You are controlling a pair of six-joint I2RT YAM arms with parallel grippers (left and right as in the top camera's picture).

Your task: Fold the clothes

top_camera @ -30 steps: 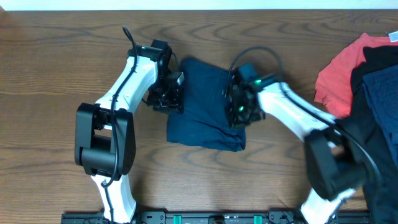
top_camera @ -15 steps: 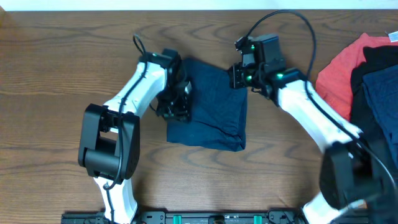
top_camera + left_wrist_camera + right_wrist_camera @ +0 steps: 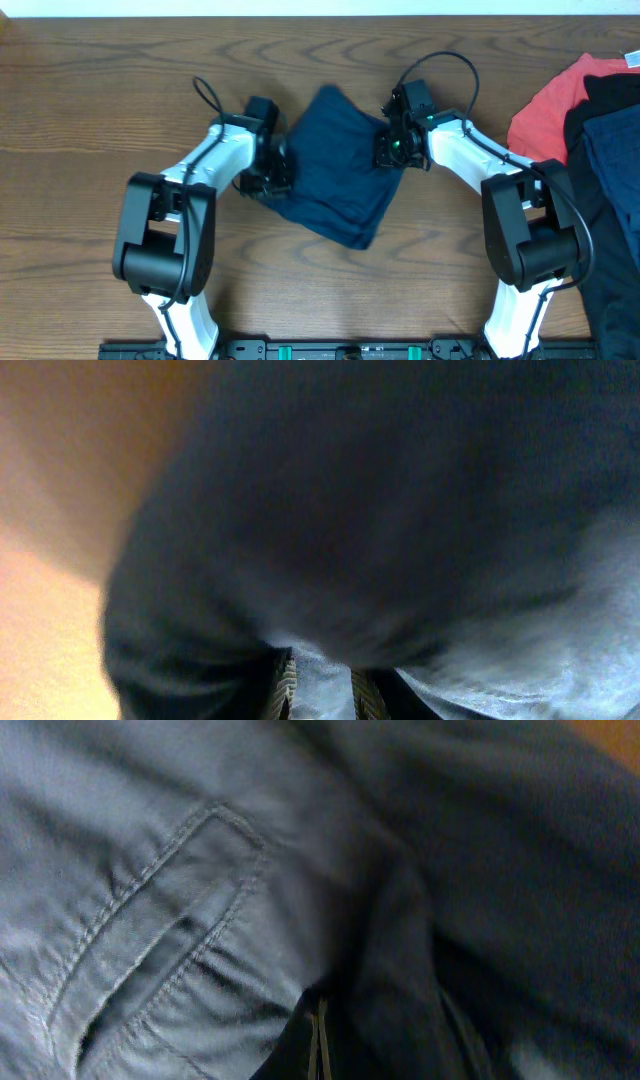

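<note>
The shorts (image 3: 335, 175) sit skewed on the surface (image 3: 100, 120), well apart from the red shirt (image 3: 540, 128). Fingers of the right gripper (image 3: 393, 150) press shut on their shirt-side edge, the left gripper's are part open at the far edge — best to move both evenly, cloth taut.

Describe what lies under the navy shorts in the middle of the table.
Only the wooden table shows around the navy shorts. Whatever lies beneath is covered by the cloth. From above, the tips of the left tool and right tool at its edges cannot be made out.
</note>
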